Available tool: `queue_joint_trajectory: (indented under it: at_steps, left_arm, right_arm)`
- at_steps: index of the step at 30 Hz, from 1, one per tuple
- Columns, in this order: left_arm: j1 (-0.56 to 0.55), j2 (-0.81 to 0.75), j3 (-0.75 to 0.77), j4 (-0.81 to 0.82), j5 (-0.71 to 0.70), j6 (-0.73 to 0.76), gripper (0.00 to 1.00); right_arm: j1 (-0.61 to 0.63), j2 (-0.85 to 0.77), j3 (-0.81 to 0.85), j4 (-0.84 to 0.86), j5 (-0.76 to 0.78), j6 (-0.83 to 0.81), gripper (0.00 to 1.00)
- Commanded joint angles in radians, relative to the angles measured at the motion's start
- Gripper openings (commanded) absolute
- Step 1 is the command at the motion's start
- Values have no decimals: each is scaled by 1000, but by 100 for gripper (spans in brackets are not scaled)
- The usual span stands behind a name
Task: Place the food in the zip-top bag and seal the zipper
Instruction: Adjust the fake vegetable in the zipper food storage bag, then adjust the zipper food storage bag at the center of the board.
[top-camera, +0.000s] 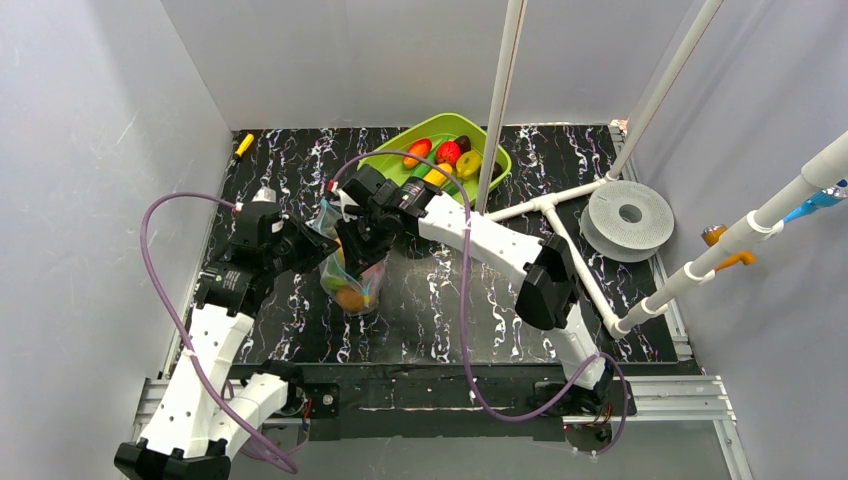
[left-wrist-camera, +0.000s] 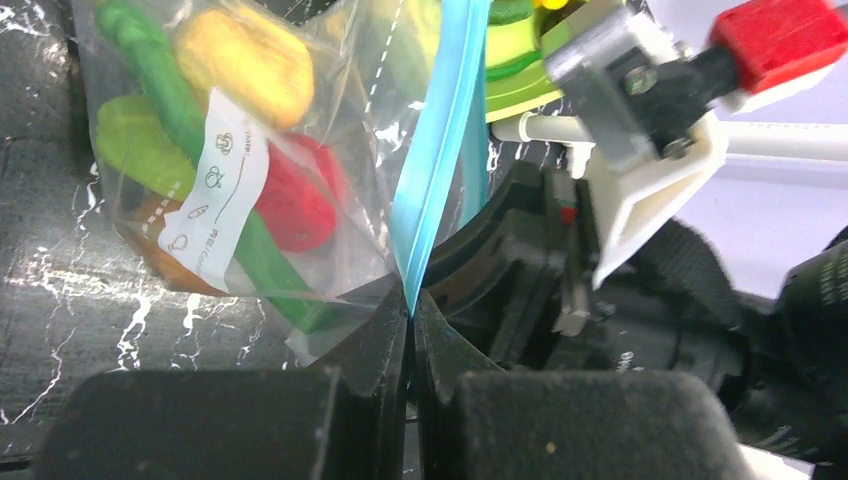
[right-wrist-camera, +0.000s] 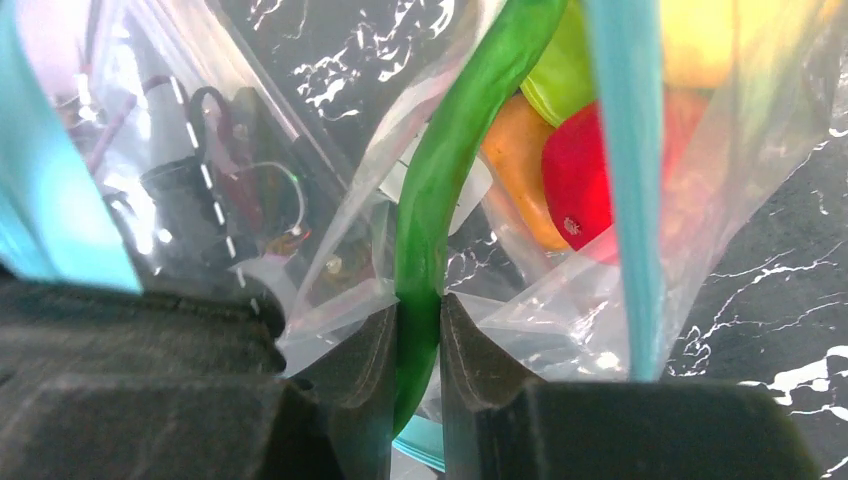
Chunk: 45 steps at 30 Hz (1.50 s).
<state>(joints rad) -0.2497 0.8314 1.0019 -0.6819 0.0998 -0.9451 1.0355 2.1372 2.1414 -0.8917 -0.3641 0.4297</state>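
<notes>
On the black marbled table, the clear bag stands mid-table between both arms, with toy food inside. The left hand is clenched on its blue zipper. The right hand pinches a long green bean amid the bag's folds. More fruit lies in the green tray behind.

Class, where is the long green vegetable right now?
In the right wrist view, centre, the long green vegetable is clamped in the right gripper, beside the red piece.
</notes>
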Motion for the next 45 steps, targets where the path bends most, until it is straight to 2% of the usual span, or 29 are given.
queue_joint_trajectory:
  at_steps: [1, 3, 8, 16, 20, 24, 28, 31, 33, 36, 38, 43, 45]
  left_arm:
    - [7, 19, 74, 50, 53, -35, 0]
    - [7, 23, 71, 52, 52, -35, 0]
    - [7, -2, 37, 30, 29, -31, 0]
    - [7, -11, 55, 1, -5, -9, 0]
    - [7, -5, 72, 0, -23, 3, 0]
    - [7, -5, 72, 5, -29, 5, 0]
    - [7, 1, 75, 8, -30, -3, 0]
    - [7, 6, 82, 10, -27, -9, 0]
    - [7, 6, 81, 11, -26, -9, 0]
    - [7, 6, 81, 10, -26, -14, 0]
    - [7, 3, 77, 10, -30, -16, 0]
    - [7, -7, 75, -2, -63, -7, 0]
    - [7, -11, 84, -16, -84, 13, 0]
  right_arm:
    - [36, 11, -22, 25, 140, -35, 19]
    - [37, 11, -8, 10, 141, -33, 24]
    - [12, -57, 16, -4, 89, -26, 48]
    - [-19, -195, 6, -61, 99, -1, 75]
    - [-18, -295, -130, -15, 134, 3, 84]
    - [4, -421, -334, 114, 176, -22, 87]
    - [80, -549, -563, 322, 318, -65, 86]
    - [130, -582, -693, 444, 451, -83, 84]
    - [142, -577, -723, 504, 482, -86, 79]
    - [144, -532, -695, 508, 501, -90, 70]
    - [148, -512, -678, 515, 505, -104, 63]
    - [154, -512, -654, 510, 581, -136, 38]
    - [153, -520, -639, 484, 599, -157, 24]
